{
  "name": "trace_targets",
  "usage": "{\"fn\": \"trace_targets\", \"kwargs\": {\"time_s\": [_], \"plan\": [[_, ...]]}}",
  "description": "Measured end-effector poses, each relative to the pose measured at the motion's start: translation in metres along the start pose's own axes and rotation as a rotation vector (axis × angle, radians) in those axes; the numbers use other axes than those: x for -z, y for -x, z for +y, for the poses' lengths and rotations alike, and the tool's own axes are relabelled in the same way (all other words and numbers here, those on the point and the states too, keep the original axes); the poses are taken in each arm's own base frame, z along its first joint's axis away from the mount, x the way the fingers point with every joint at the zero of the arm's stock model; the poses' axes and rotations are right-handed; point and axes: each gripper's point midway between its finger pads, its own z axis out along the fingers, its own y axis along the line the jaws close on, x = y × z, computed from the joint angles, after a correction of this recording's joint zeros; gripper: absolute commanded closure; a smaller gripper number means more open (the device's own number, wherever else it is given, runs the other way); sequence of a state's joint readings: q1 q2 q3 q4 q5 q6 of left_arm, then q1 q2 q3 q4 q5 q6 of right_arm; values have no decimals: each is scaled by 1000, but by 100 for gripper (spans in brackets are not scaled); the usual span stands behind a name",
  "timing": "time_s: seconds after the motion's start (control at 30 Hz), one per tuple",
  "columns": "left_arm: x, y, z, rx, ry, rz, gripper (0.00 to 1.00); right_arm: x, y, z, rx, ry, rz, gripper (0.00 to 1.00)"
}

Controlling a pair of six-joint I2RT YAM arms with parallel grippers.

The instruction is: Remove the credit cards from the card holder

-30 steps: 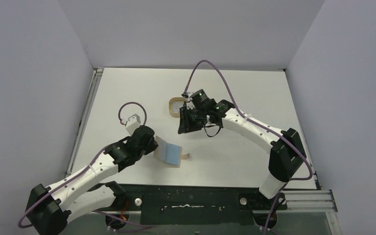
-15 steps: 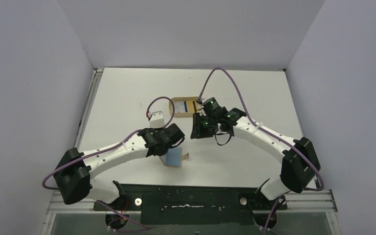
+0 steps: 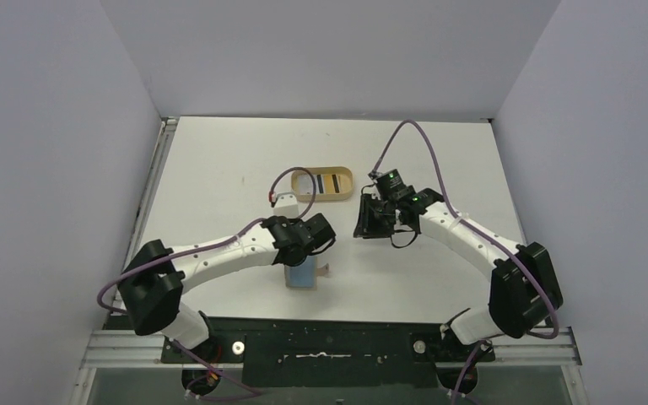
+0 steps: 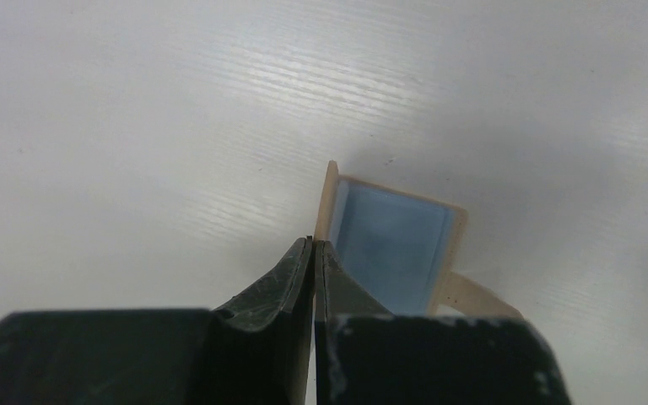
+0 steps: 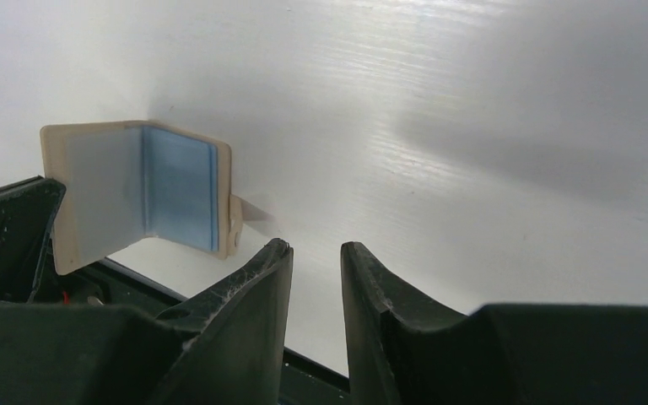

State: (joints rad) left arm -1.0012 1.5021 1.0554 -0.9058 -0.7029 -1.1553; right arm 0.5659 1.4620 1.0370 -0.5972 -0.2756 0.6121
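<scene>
The tan card holder (image 3: 301, 276) stands open on the table near the front edge, its closing tab (image 3: 324, 270) pointing right. A light blue card (image 4: 388, 249) sits inside it and also shows in the right wrist view (image 5: 181, 187). My left gripper (image 3: 303, 256) is shut on the holder's upright flap (image 4: 327, 198). My right gripper (image 3: 369, 221) is open and empty, above bare table to the right of the holder (image 5: 139, 192). A card with yellow and dark stripes (image 3: 331, 182) lies in the oval tray.
The oval tan tray (image 3: 348, 184) with a raised rim sits behind the holder, mid-table. The black front rail (image 3: 321, 337) runs just in front of the holder. Grey walls enclose the table on three sides.
My left arm has swung right with the holder, which now stands more upright. My right arm has moved right, away from the tray, uncovering the tray and the striped card.
</scene>
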Motion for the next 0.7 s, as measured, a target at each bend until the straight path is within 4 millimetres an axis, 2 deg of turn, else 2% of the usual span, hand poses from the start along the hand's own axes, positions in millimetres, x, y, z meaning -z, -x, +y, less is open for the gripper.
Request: {"fn": "trace_targets", "kwargs": {"time_s": [0.13,0.27,0.47,0.6,0.7], "plan": [[4,-2,-23,-57,8,10,100,0,-2,-15,-28,-19,-5,71],[6,-8,-48,-97,8,17,100,-1,-13,-34,-59,-44,9,71],[5,-21,-54,-133,25,29,100,6,-17,-50,-91,-52,-5,71],[5,-21,-54,-104,14,24,100,14,-12,-44,-89,3,-37,71],[1,-25,-44,-51,-46,24,100,21,-5,-24,-50,109,-62,71]]}}
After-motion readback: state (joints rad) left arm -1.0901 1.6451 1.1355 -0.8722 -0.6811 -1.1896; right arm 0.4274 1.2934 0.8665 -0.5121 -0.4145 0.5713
